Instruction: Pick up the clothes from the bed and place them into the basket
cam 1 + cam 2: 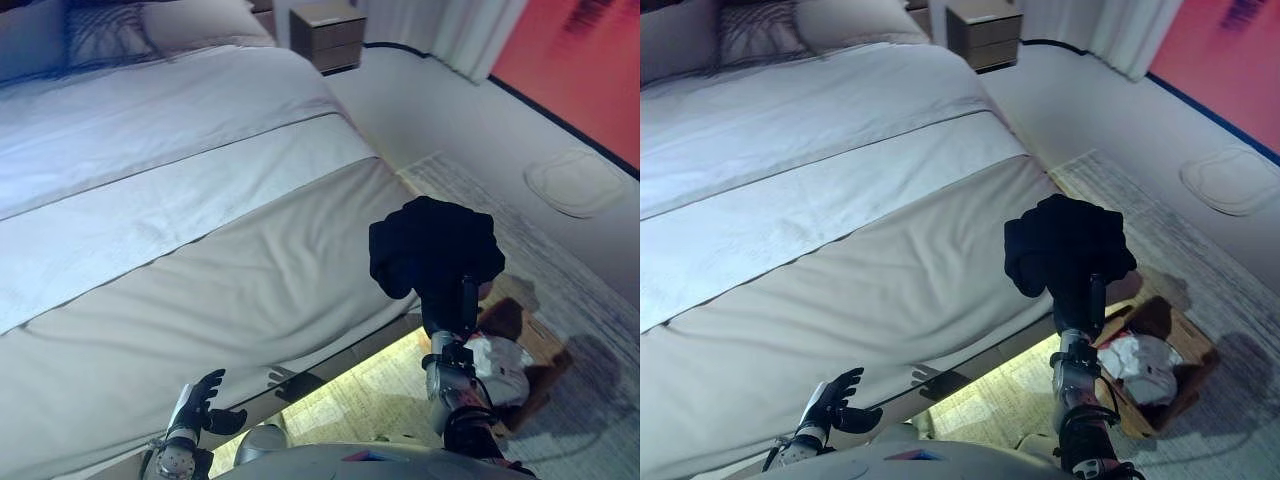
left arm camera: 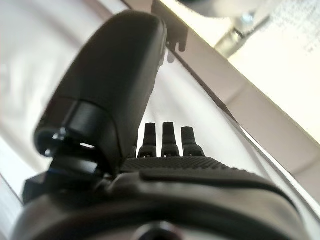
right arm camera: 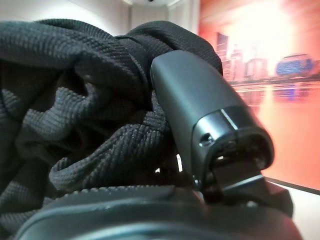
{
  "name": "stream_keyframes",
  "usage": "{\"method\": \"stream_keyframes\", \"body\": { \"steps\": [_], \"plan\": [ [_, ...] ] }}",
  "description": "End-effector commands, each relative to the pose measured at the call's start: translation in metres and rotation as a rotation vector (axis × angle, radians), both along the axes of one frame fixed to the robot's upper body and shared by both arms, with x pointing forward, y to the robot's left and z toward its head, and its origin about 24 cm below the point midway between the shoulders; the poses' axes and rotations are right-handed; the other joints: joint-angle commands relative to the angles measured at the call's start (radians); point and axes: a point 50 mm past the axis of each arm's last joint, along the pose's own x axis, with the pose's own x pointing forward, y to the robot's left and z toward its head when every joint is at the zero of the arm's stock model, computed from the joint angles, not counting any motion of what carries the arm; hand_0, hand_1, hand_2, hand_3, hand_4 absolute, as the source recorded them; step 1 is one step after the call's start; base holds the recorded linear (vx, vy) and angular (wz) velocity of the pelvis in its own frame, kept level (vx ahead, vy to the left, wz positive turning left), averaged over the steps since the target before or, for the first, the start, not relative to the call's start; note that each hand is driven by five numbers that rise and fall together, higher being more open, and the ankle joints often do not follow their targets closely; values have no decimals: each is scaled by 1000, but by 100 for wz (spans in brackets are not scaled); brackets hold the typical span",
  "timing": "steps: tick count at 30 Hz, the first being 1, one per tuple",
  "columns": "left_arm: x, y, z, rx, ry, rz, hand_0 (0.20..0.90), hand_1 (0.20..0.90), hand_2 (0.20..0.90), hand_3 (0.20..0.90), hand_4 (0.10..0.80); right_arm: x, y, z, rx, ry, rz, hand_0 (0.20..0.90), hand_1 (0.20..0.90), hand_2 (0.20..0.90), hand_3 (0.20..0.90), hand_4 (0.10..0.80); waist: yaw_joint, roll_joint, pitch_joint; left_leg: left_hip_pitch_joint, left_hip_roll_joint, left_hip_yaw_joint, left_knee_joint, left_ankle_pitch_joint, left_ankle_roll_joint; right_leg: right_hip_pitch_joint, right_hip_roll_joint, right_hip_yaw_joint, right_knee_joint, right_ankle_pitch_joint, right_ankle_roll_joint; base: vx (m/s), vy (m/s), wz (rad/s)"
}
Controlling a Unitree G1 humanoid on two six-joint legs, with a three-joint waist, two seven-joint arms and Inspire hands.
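**Inspector:** Right wrist view: status of the garment?

**Operator:** The black knit garment point(image 3: 75, 115) is bunched in my right hand point(image 3: 210, 130), thumb and fingers pinching it, held above the bed point(image 1: 200, 250) edge. I'd carry it over the basket point(image 1: 1170, 395) before releasing. Left hand point(image 1: 205, 400) is spread and idle.

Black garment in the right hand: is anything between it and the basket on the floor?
Nothing visible. The black garment, gripped by the right hand, hangs past the bed edge, and the basket, already holding white cloth, sits open on the rug below and beyond it.
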Motion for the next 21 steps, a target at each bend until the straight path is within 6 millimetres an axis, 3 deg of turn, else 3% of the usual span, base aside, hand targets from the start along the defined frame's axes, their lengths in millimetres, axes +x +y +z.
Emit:
{"method": "stream_keyframes", "body": {
  "steps": [1,5,8,16,19,20,21],
  "plan": [
    [27,0,11,-2,-97,-16,900,900,900,900,800,42,8,58,-70,-258,41,300,300,300,200,100,21,9,-23,-32,-84,-60,-20,-32,-32,193,-23,-19,-74,-36,122,-44,-119,-123],
    [38,0,16,-22,-124,-45,900,900,900,900,800,36,-1,48,-88,-145,14,300,300,300,200,100,9,5,-23,-44,-60,-30,-10,-9,-56,204,22,7,-192,-37,104,-61,-146,-93],
    [43,1,19,-26,-129,-69,900,900,900,900,800,29,-15,33,-107,-3,-33,300,300,300,200,100,-5,3,-23,-53,-52,-12,-6,15,-59,182,33,3,-204,-16,90,-95,-133,-52],
    [36,-3,14,-17,-95,-75,900,900,900,900,800,9,-46,-1,-157,365,-131,300,300,300,200,100,-38,-7,-24,-17,-30,-74,24,3,-95,157,65,38,-202,-13,54,-19,-140,-4],
    [30,-9,10,-40,-68,-91,900,900,900,900,800,8,-58,-4,-211,456,-152,300,300,300,200,100,-21,-23,11,-94,-19,-152,190,-17,-124,159,57,69,-194,0,38,-10,-76,-1],
    [26,-11,8,-50,-64,-86,900,900,900,900,800,13,-64,-2,-248,493,-150,300,300,300,200,100,10,-15,26,-138,-43,-267,186,7,-128,163,63,108,-205,6,40,31,27,-17],
    [23,-13,7,-60,-60,-77,900,900,900,900,800,17,-67,0,-252,497,-153,300,300,300,200,100,30,-3,27,-152,-50,-327,131,36,-128,166,71,131,-217,5,44,32,46,-39]
  ]
}}
